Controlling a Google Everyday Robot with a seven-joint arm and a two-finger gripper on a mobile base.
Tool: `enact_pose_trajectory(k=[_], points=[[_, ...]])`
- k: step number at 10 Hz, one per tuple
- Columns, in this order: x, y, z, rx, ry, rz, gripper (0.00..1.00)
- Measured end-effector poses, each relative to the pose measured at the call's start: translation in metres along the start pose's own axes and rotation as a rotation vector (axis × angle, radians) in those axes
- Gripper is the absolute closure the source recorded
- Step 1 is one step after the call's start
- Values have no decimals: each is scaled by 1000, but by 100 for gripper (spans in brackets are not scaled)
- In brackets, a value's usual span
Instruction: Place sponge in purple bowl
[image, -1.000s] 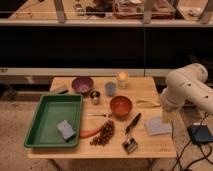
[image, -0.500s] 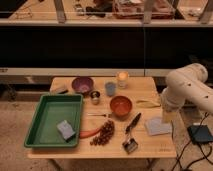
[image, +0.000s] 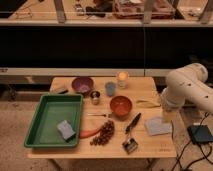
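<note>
Nothing changes from a moment ago: the sponge (image: 65, 129) lies in the green tray (image: 49, 116), apart from the purple bowl (image: 82, 85), and the open, empty gripper (image: 168, 116) hangs over the grey cloth (image: 158, 128), so picking is not started.

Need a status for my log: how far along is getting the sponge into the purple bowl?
Done: nothing yet. The sponge lies in the green tray, and the purple bowl holds no sponge.
In hand: nothing. The gripper hangs open over the table's right side, near the grey cloth.
Left: reaching, grasping, carrying and releasing.
</note>
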Motion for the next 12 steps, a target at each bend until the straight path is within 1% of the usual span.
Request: enact_pose_trajectory(k=[1,2,3,4,5,7,8,9,12], points=[[-3,-3,-2,17,3,-26,35],[-14,-13,-11,55,0,-99,35],[-28,-20,-18,85,-7,-165,35],[-43,-23,-24,106,-15,-221,35],[-71,-27,-32,137,-26,-303,35],[-117,-29,-46,178,-38,-411,35],[-134,-29,-51,192,-44,-444,35],[-130,-29,-50,191,-41,-439,35],[-132,-29,-50,191,-42,-442,35]])
